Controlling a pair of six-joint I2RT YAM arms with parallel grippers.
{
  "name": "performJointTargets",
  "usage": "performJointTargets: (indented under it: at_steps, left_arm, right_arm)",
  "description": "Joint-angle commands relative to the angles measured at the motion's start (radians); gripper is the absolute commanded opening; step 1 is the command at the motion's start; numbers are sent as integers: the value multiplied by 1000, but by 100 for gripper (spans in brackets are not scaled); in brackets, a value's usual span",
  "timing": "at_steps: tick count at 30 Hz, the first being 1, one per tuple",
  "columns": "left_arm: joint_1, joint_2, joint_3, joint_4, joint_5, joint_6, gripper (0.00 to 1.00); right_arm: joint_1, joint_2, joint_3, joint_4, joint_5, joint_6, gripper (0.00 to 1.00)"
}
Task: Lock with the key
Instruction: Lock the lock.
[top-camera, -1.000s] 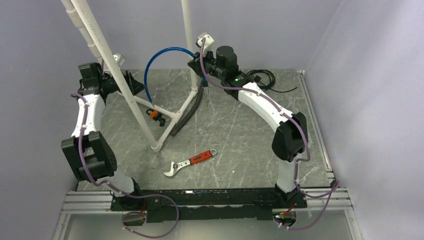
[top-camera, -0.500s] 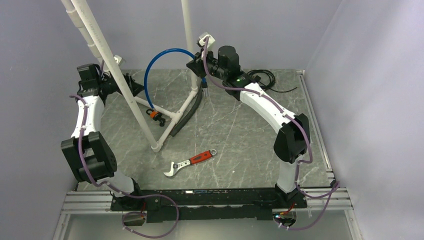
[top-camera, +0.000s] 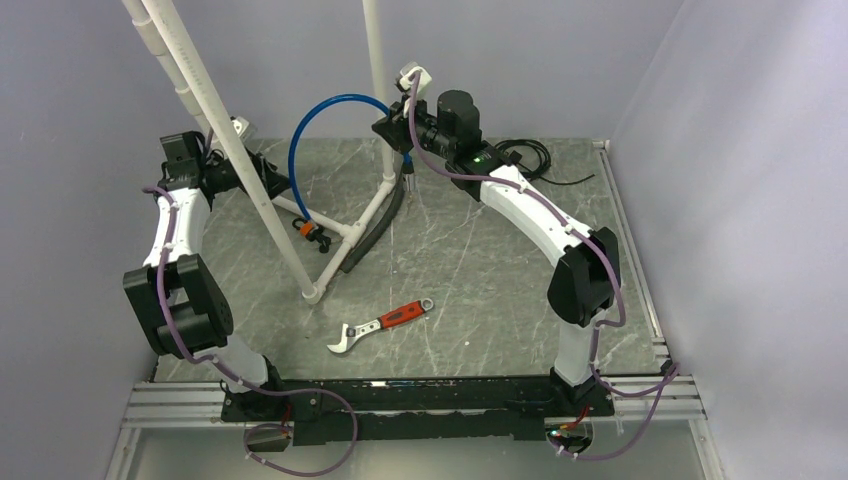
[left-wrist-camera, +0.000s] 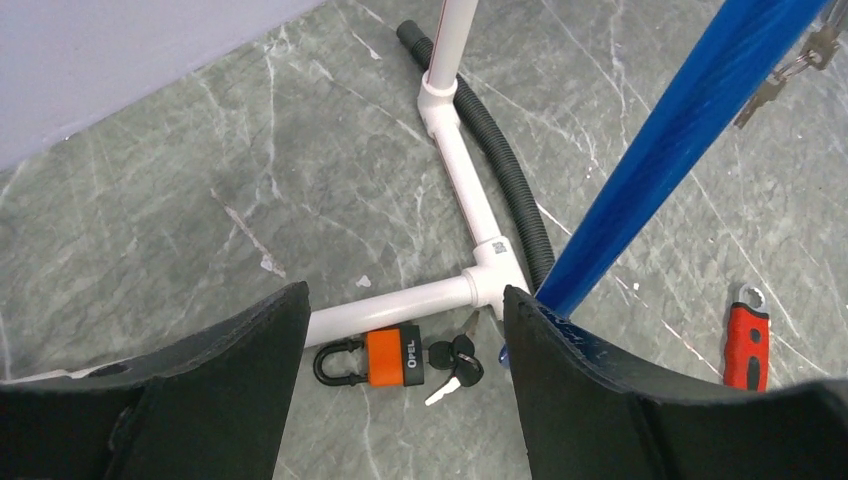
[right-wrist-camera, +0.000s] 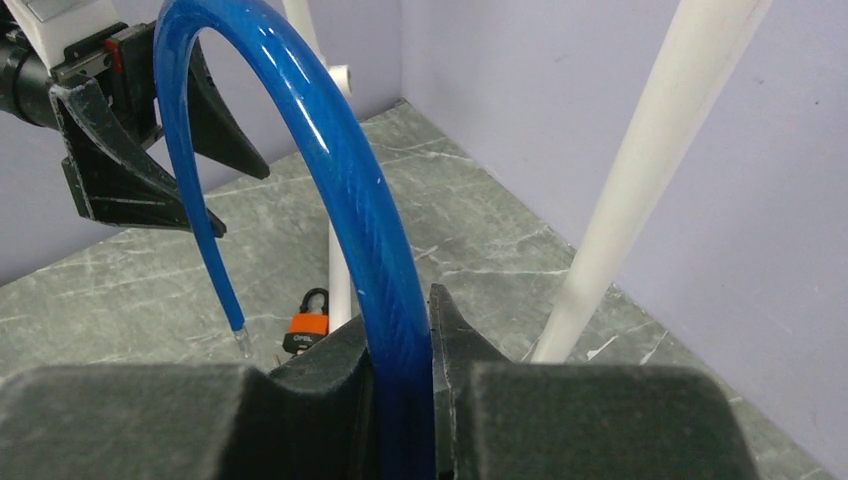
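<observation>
Padlock (left-wrist-camera: 390, 355), one, lying beside keys (left-wrist-camera: 455, 362), right gripper (right-wrist-camera: 400, 330) pinching one blue cable (right-wrist-camera: 330, 150), left gripper (left-wrist-camera: 405, 300) gaping wide, shifted slightly since before.

The only word that can be read is "OPEL", in white letters on the black end of the padlock (left-wrist-camera: 392, 353), which lies on the bench (left-wrist-camera: 200, 180). The white pipe joint (left-wrist-camera: 497, 247) just right of it bears a small dark printed mark, too small to read.
</observation>
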Motion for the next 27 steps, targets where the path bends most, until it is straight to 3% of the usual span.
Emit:
performJointTargets:
  at_steps: [1, 11, 27]
  left_arm:
    - [0, -1, 29, -31, -11, 96, 76]
    - [18, 53, 89, -178, -75, 227, 83]
    - [26, 57, 116, -217, 58, 252, 83]
  right_arm:
    - [-6, -61, 58, 115, -17, 28, 0]
    - [-12, -66, 51, 124, -13, 13, 0]
    - [-21, -66, 37, 134, -27, 21, 0]
